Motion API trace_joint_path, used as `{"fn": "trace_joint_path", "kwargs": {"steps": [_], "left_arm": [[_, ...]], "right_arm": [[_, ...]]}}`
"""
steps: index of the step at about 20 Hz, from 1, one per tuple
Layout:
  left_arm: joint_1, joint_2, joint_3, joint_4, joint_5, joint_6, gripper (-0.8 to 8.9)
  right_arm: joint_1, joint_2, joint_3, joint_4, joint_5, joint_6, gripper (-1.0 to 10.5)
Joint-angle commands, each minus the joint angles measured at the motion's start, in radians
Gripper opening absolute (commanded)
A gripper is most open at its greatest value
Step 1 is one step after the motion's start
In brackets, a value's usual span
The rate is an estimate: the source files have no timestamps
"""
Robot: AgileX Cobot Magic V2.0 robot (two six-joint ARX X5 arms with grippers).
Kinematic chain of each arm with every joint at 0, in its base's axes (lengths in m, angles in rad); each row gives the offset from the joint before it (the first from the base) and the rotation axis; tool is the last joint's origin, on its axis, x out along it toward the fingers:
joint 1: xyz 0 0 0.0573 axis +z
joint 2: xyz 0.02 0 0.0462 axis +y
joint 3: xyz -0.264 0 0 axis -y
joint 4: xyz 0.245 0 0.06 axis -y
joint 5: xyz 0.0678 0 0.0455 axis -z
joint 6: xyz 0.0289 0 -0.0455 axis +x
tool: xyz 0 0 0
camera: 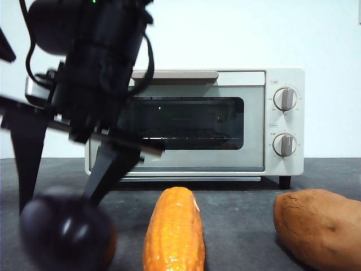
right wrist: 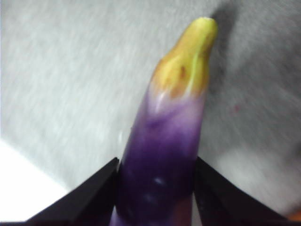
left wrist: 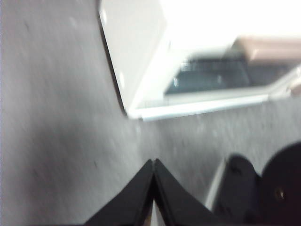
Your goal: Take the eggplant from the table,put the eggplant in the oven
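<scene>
So the right gripper (right wrist: 155, 188) has its jaws clamped on either side of the eggplant (right wrist: 162, 160), yellow-green stem tip pointing away from the wrist. From the front the eggplant sits low at the near left of the table (camera: 237, 197), beside the corn cob (camera: 174, 231). The oven (camera: 194, 121) door's closed. The left gripper (left wrist: 154, 165) has its jaws together, holding nothing.
</scene>
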Motion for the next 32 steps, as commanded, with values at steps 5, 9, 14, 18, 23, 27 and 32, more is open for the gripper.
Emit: {"fn": "trace_joint_path", "kwargs": {"steps": [5,9,14,18,23,27,32], "left_arm": [[0.017,0.018,0.131,0.025,-0.002,0.021,0.06],[-0.016,0.095,0.2,0.023,0.044,0.014,0.06],[-0.154,0.281,0.362,-0.032,0.044,0.031,0.06],[-0.266,0.477,0.56,-0.13,0.04,0.088,0.06],[-0.364,0.695,0.754,-0.233,0.002,0.141,0.06],[-0.422,0.818,0.866,-0.286,-0.108,0.18,0.06],[-0.458,0.908,0.906,-0.306,-0.177,0.209,0.06]], "right_arm": [[0.048,-0.152,0.139,-0.255,0.001,-0.286,1.6],[0.072,-0.307,0.139,-0.393,0.069,-0.449,1.6],[0.098,-0.478,0.137,-0.517,0.274,-0.519,1.6],[0.098,-0.595,0.136,-0.517,0.356,-0.491,1.6],[0.098,-0.743,0.135,-0.517,0.453,-0.464,1.6],[0.098,-0.842,0.135,-0.517,0.453,-0.439,1.6],[0.098,-0.911,0.134,-0.517,0.454,-0.421,1.6]]}}
